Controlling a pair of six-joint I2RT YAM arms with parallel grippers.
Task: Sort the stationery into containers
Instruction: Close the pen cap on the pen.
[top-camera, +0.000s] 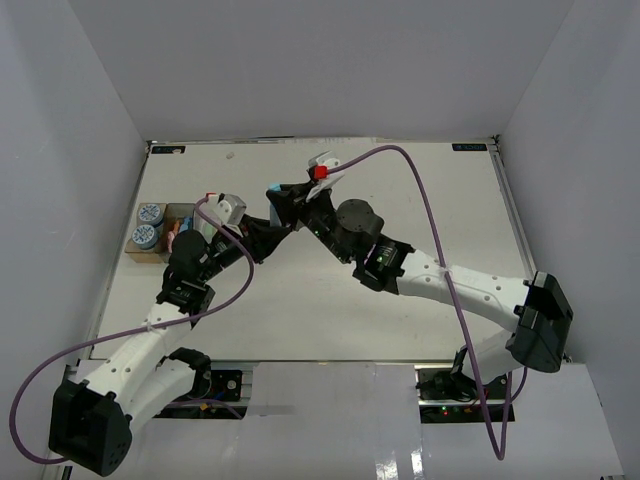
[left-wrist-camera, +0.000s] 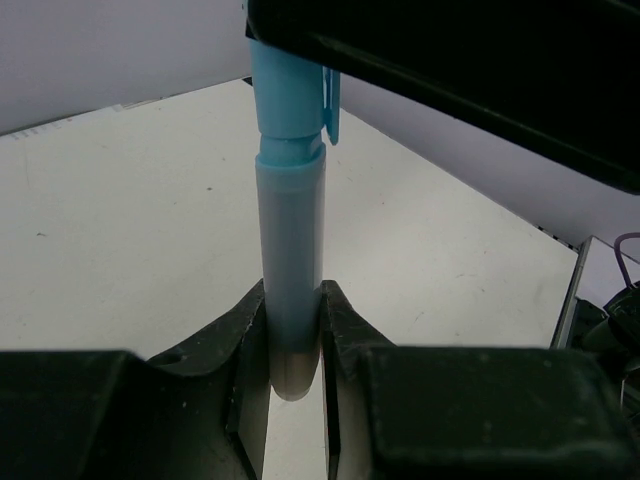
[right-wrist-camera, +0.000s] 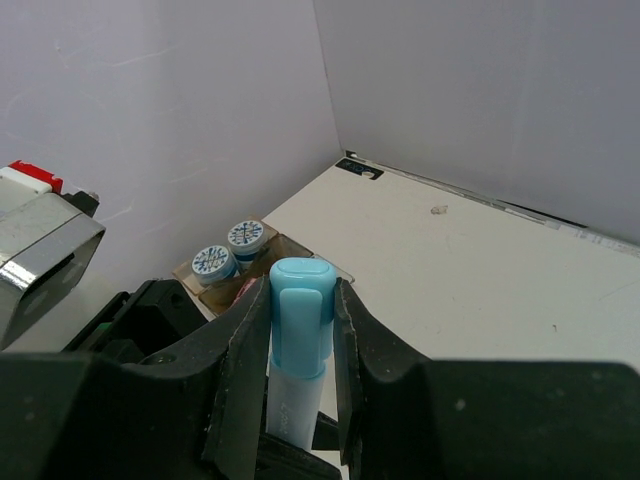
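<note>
A slim cylindrical marker pen (left-wrist-camera: 290, 250) with a smooth grey-blue plastic barrel is held off the matte white worktop (top-camera: 420, 200), gripped at both ends. The left jaws pinch its lower barrel between ridged black pads. The right jaws clamp its glossy sky-blue cap (right-wrist-camera: 298, 320), which has a flat moulded clip and a rounded top. At the worktop's left edge, two round rolls (right-wrist-camera: 213, 262) with blue-and-white patterned faces stand side by side in a tan rectangular bin (top-camera: 145, 254), well apart from the pen.
</note>
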